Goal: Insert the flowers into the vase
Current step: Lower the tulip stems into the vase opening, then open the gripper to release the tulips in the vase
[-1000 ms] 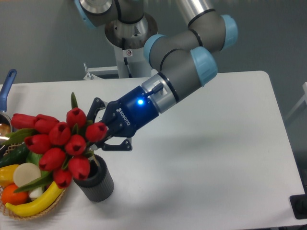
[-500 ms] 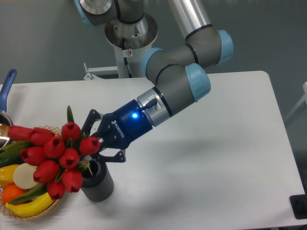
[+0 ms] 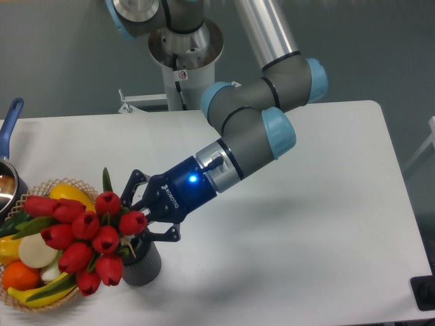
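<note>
The flowers (image 3: 85, 238), a bunch of red tulip buds with green leaves, hang tilted to the left over the basket's edge. Their stem end meets the mouth of the vase (image 3: 143, 267), a short dark ribbed cup near the table's front left. The buds hide most of its rim. My gripper (image 3: 140, 214) reaches in from the right, just above the vase, its dark fingers closed around the stems behind the buds. How deep the stems sit in the vase is hidden.
A wicker basket (image 3: 37, 304) of toy fruit and vegetables stands just left of the vase, under the buds. A pot with a blue handle (image 3: 10, 119) is at the far left edge. The arm's base (image 3: 183, 47) stands at the back.
The gripper has carried the flowers down and slightly left, from above the vase to its mouth. The bunch now sits lower over the basket.
</note>
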Tool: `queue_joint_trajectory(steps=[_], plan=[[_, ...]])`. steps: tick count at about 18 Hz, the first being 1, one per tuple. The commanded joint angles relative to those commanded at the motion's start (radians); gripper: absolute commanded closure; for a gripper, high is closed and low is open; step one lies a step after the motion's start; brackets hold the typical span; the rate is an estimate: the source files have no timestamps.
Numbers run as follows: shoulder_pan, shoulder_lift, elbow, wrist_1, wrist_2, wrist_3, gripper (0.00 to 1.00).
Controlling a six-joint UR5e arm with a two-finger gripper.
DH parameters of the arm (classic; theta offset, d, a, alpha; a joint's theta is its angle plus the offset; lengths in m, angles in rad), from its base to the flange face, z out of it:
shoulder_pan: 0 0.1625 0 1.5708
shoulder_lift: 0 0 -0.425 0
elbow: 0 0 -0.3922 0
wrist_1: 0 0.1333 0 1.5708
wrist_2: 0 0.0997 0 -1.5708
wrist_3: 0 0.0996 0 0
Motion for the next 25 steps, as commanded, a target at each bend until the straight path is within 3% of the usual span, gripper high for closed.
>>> queue_joint_trajectory(steps=[5,9,11,15,18,19,20,21,25], plan=[[0.0,-0.005,-0.066,0.003,0.006,0.103,0.9],[0.0,-0.02,-0.082,0.005,0.008,0.129,0.88],[0.0,-0.035,-0.085,0.006,0.009,0.143,0.82],[0.0,-0.052,-0.085,0.006,0.011,0.157,0.66],[0.0,-0.055,-0.085,0.006,0.011,0.157,0.48],[0.0,-0.055,-0.085,0.005,0.011,0.157,0.4],[0.003,-0.054,-0.092,0.005,0.014,0.155,0.11],[0.009,-0.052,-0.097,0.006,0.017,0.157,0.0],[0.031,-0.046,-0.098,0.006,0.017,0.157,0.0]])
